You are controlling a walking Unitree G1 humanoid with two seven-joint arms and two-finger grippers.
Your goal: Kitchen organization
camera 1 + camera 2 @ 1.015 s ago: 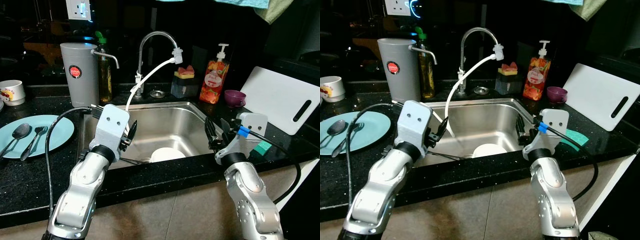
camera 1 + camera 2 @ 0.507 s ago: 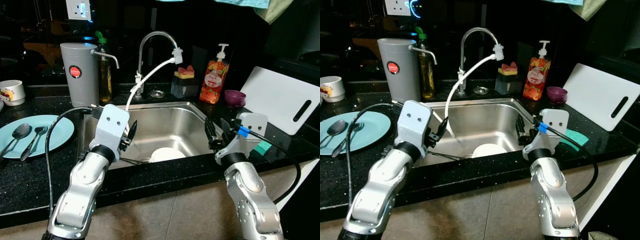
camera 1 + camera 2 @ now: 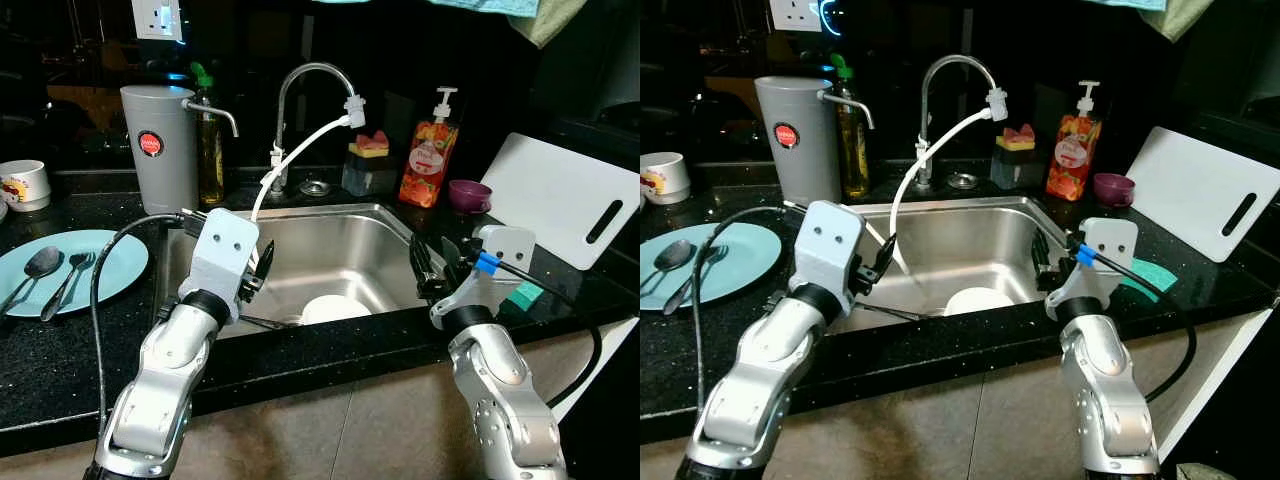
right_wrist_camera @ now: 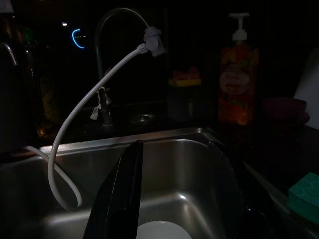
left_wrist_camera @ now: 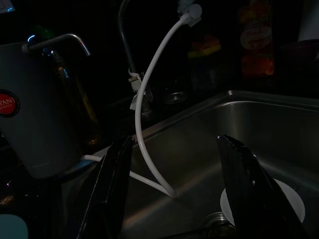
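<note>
sharp bright head views, dim wrist views

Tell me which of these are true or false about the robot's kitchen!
1. A white plate lies in the sink. True.
2. A spoon and fork lie on the blue plate. True.
3. The left end effector holds a cup. False: it is open and holds nothing.
4. The cutting board is in the sink. False: it leans at the counter's right.
5. A white hose hangs from the faucet. True.
</note>
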